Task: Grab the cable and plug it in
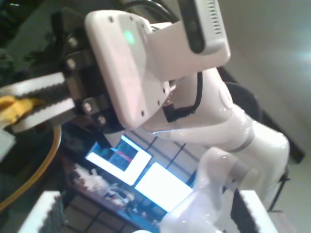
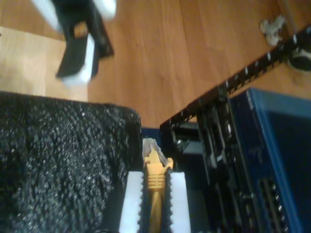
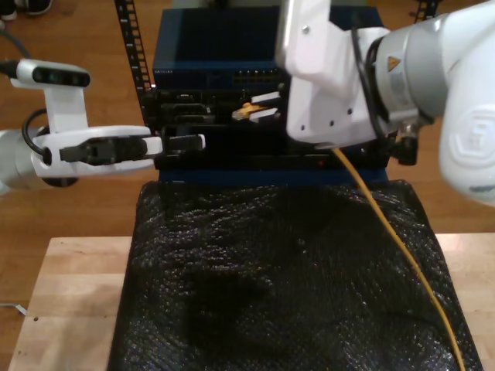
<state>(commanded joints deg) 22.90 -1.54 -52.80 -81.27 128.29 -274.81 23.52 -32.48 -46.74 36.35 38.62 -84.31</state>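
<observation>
The orange-yellow cable (image 2: 155, 204) runs between the white pads of my second gripper (image 2: 156, 175), which is shut on it just behind the plug (image 2: 154, 162). In the exterior view that gripper (image 3: 259, 108) holds the plug end (image 3: 246, 110) close to the front of the black rack units (image 3: 186, 108), and the rest of the cable (image 3: 402, 247) trails down over the mat. My first gripper (image 3: 186, 143) hovers open at the exterior view's left, beside the rack front. Its wrist view looks across at the second gripper (image 1: 19, 104) and the cable (image 1: 41, 165).
A blue switch (image 3: 232, 54) tops the rack, with perforated rack rails (image 3: 135, 46) beside it. A black bubbly mat (image 3: 271, 255) covers the wooden table (image 3: 62, 294). The big white second arm (image 3: 433, 77) crowds the exterior view's right. Wood floor lies behind.
</observation>
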